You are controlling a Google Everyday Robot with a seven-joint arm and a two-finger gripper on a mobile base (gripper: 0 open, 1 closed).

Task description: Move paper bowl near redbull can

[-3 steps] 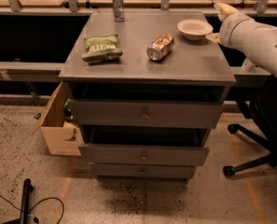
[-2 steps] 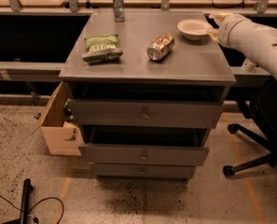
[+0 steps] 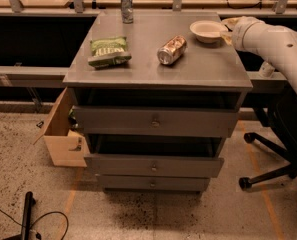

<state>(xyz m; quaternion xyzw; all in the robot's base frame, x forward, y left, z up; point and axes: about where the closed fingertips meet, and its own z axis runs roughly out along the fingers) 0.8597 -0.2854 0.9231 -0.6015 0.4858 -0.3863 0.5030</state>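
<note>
Step in hand, as I judge it: the approach to the bowl, with no lift begun. The bowl [image 3: 208, 30] sits flat on the tabletop [image 3: 203, 71] at its far right corner. The redbull can [image 3: 126, 5] stands upright at the far edge, left of centre and well apart from the bowl. Between them, nearer the middle, a fatter can [image 3: 171, 50] lies on its side, and a chip bag [image 3: 108, 51] lies to the left. The arm [image 3: 270, 39] comes in from the right. Its gripper [image 3: 228, 24] is just beside the bowl's right rim, and I cannot tell whether the two touch. The gripper is partly open, but I also cannot tell whether it has hold of anything. Next move, in my judgement: secure a hold on the right rim and raise the bowl clear. Then carry it left along the far side of the tabletop, behind the lying can, and set it down close to the redbull can without knocking that can over. Against the earlier frame, the arm's end has closed in leftward on the bowl. The bowl, both cans and the bag lie as they did.
</note>
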